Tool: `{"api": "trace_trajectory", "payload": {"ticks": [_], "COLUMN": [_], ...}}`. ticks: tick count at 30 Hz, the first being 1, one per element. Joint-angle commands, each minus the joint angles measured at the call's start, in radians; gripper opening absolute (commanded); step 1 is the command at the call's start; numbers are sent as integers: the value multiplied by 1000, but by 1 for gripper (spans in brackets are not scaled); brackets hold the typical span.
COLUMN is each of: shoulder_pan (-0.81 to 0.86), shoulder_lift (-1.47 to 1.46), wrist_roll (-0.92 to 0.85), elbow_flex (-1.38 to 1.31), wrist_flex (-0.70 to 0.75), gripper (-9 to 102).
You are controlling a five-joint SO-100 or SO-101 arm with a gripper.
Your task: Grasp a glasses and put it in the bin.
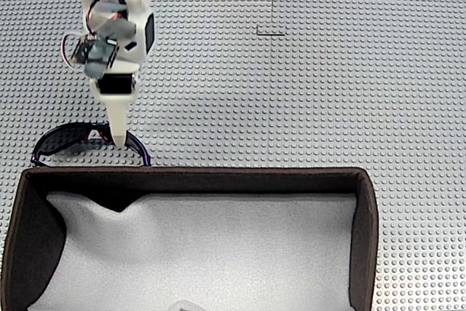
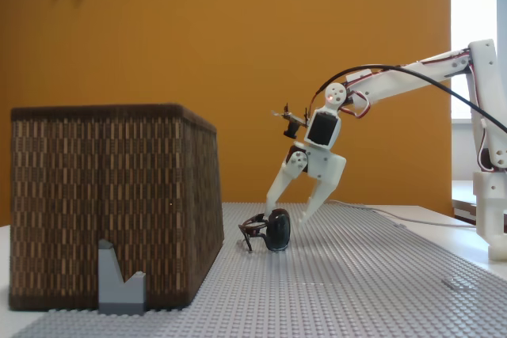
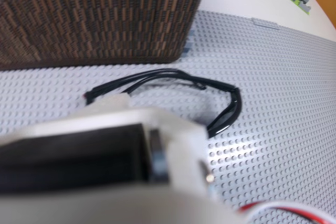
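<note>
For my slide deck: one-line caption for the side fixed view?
Open tool poised above the glasses lying beside the bin.

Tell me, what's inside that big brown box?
The bin holds white foam-like lining; a small pale thing peeks in at the picture's bottom edge. The sunglasses lie outside it. Its far-left corner is shadowed.

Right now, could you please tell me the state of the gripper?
Gripper: open, jaws spread above the dark wraparound sunglasses with pink-red accents, holding nothing; the sunglasses lie on the grey studded baseplate.
</note>
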Motion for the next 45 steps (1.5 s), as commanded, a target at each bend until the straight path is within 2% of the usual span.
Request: {"api": "trace_trajectory", "payload": {"ticks": [1, 3, 4, 5, 13, 26, 30, 35, 45], "shoulder_pan": [23, 26, 29, 29, 40, 78, 49, 17, -75], "shoulder_lift": [-5, -26, -41, -48, 32, 819, 902, 769, 101], "wrist_roll": [-2, -2, -3, -5, 6, -46, -52, -21, 91], "elbow_flex": [-31, -31, -32, -32, -57, 83, 2, -130, -667], "wrist_flex": [-17, -29, -40, -48, -35, 15, 29, -2, 14], "gripper": [24, 19, 7, 0, -1, -1, -1, -1, -1]}}
